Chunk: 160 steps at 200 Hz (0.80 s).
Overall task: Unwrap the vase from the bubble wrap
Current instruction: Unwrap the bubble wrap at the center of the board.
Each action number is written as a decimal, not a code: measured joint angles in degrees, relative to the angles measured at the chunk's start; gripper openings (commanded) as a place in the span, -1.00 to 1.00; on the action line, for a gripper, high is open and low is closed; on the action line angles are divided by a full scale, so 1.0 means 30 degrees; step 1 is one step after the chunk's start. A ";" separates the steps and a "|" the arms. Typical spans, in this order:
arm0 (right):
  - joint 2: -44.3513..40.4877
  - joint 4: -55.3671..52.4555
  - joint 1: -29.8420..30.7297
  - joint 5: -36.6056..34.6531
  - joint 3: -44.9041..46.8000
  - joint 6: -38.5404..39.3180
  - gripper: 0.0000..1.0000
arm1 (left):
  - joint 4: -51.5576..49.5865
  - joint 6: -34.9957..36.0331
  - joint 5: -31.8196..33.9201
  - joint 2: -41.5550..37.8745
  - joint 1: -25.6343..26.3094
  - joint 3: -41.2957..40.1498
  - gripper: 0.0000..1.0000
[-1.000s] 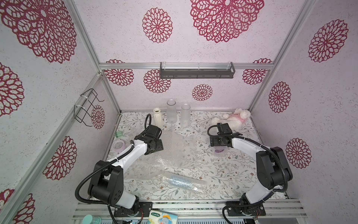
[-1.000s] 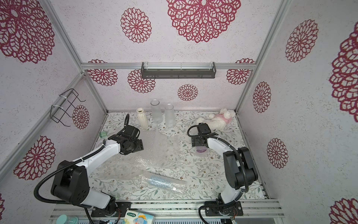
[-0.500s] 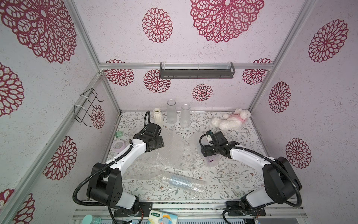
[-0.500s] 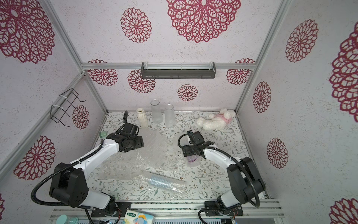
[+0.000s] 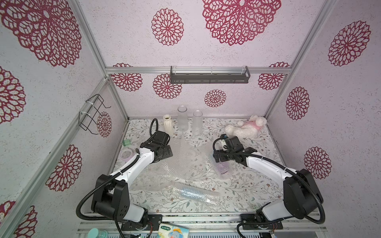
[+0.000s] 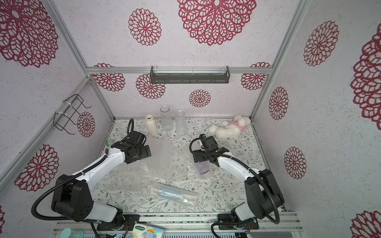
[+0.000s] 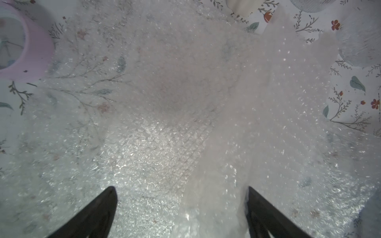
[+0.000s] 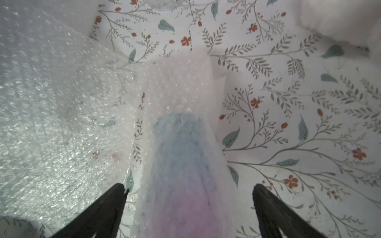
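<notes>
- The bench (image 5: 257, 185) has a white cover printed with grey twigs, green leaves and small red flowers.
- A white and pink plush toy (image 5: 245, 128) lies on its side in the far right corner of the bench.
- A cream ribbed vase (image 5: 168, 126) stands upright by the back wall, with two frosted glass cylinders (image 5: 182, 118) upright just beside it.
- A small green block (image 5: 126, 142) sits at the left edge of the bench, with a lilac ring (image 5: 126, 154) near it.
- A dark shelf (image 5: 209, 75) hangs on the back wall.
- A black wire rack (image 5: 92, 114) is fixed to the left wall.
- A colourful cartoon pack (image 5: 173, 231) and a teal bottle (image 5: 98, 233) lie below the front edge.
</notes>
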<state>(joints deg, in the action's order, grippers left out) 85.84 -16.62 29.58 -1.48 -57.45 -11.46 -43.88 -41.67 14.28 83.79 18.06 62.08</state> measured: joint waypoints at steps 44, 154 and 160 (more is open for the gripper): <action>0.1814 -0.0386 0.0197 -0.0131 -0.1639 0.0576 0.97 | 0.0699 -0.0036 -0.1494 -0.0510 -0.1311 -0.0007 0.94; 0.4430 0.5486 0.6390 0.0306 -0.3242 0.0430 0.85 | 0.1144 -0.0073 -0.3446 -0.0058 -0.1712 -0.0401 0.95; 0.4976 0.5880 0.6623 0.0226 -0.3235 0.0357 0.84 | 0.1056 -0.0073 -0.3439 -0.0044 -0.1719 -0.0430 0.95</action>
<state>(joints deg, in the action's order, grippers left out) 100.77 1.02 49.45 -0.80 -67.16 -10.39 -40.71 -41.89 3.97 83.66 12.91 60.80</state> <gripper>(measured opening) 0.930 0.974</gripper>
